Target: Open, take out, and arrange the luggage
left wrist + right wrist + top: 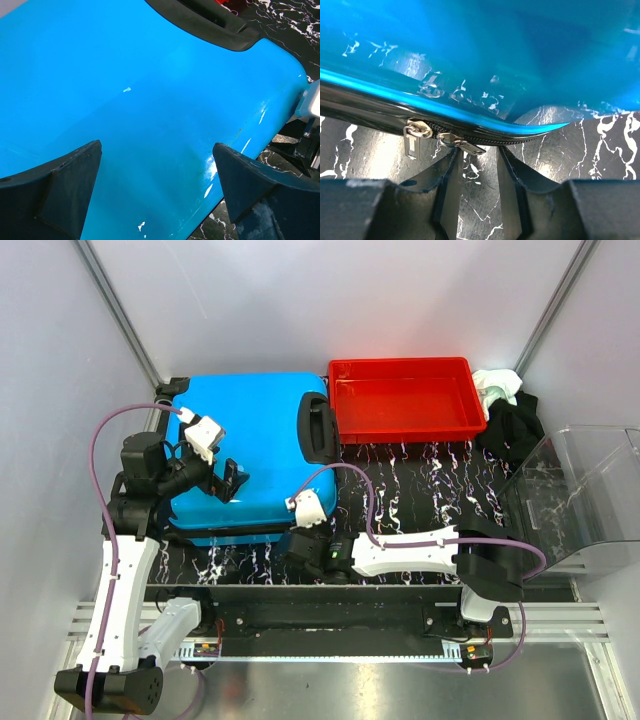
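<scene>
Left gripper (157,185) poised over luggage (250,430) lid, jaws wide. Right gripper (477,162) low at zipper pulls (465,146), jaws narrow, empty.

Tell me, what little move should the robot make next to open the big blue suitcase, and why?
Probably ease the right hand forward a touch and pinch the nearer small silver metal zipper pull. The bright blue hard-shell suitcase is zipped shut, that pull sits just beyond the hand's parted fingers, and nothing is gripped yet.
</scene>
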`<move>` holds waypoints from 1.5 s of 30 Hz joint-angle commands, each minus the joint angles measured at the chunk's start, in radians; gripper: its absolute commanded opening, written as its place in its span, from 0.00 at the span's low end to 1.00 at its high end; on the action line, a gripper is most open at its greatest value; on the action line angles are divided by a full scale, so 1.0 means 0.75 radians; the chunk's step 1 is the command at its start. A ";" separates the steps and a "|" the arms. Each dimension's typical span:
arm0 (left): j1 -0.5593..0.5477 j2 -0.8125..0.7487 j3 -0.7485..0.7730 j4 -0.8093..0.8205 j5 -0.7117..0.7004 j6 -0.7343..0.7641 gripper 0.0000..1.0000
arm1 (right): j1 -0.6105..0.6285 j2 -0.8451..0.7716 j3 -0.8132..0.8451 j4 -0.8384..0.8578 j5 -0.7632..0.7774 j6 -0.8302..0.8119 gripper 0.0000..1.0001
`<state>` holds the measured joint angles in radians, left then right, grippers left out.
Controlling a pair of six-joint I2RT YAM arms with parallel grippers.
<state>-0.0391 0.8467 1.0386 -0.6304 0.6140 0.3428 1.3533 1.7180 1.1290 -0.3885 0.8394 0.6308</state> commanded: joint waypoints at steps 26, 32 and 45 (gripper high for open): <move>-0.005 -0.022 0.012 0.053 0.036 0.013 0.99 | -0.031 0.010 0.141 0.232 0.036 0.040 0.36; -0.005 -0.033 0.008 0.053 0.032 0.018 0.99 | -0.054 0.012 0.137 0.209 0.065 0.061 0.31; -0.005 -0.037 0.000 0.053 0.075 -0.009 0.98 | -0.074 -0.094 0.027 0.181 0.045 0.081 0.00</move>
<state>-0.0391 0.8322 1.0378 -0.6304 0.6193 0.3428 1.3453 1.7218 1.1568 -0.3733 0.7830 0.6830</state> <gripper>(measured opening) 0.983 0.029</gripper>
